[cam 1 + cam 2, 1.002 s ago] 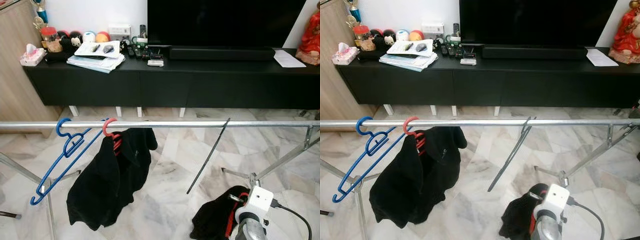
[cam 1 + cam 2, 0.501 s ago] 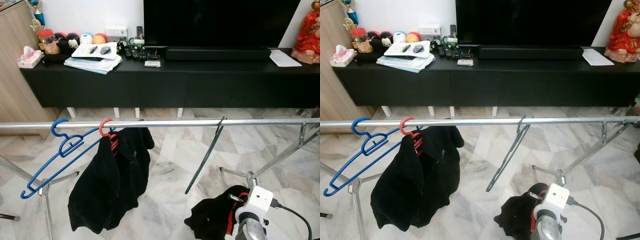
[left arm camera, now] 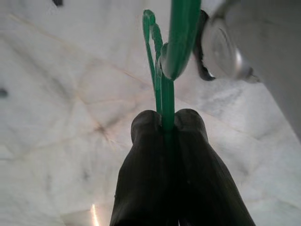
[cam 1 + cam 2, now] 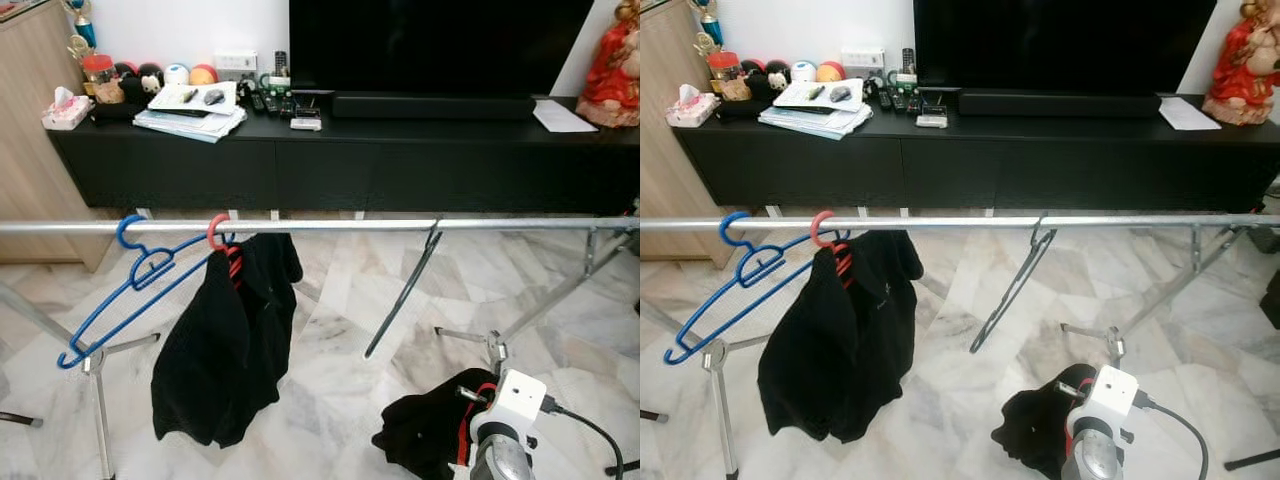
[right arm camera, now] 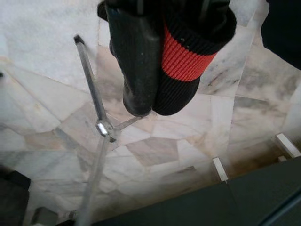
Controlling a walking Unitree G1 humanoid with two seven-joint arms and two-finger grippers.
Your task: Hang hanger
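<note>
While the metal rail [image 4: 330, 225] stretches across the room before the black TV cabinet [image 4: 350, 150], a blue hanger [image 4: 125, 290], a red hanger [image 4: 222, 245] with a black garment [image 4: 225, 345] and a dark hanger [image 4: 405, 290] hang from it. The left gripper [image 3: 167, 123] is pinched tight on a green hanger [image 3: 164, 66] above the marble floor [image 3: 56, 117]. The right gripper [image 5: 155, 101] clamps a black-and-red cloth [image 5: 188, 52], down low on the right.
</note>
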